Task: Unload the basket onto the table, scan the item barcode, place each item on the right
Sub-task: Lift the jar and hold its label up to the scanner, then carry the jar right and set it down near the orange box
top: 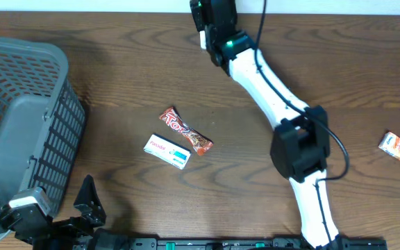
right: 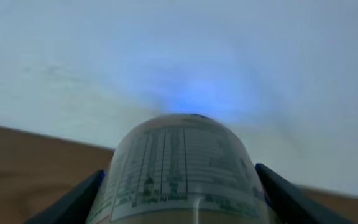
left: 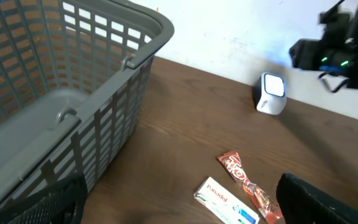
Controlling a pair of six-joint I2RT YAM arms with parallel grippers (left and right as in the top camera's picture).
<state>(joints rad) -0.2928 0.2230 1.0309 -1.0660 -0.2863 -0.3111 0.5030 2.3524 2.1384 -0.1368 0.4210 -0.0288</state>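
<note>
1. The labelled bottle is sitting clamped between the right hand's fingers, print facing its camera; the barcode may be facing away from the scanner.
2. Blue light is glowing beyond the hand, possibly missing the label.
3. The left hand is hanging released, well apart.

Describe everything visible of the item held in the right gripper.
The item is a rounded, pale container, perhaps a bottle, wrapped in a glossy label with fine print in columns. The right gripper's dark fingers clamp its two sides, and it faces a pale wall with a blue glow. No barcode is legible.
</note>
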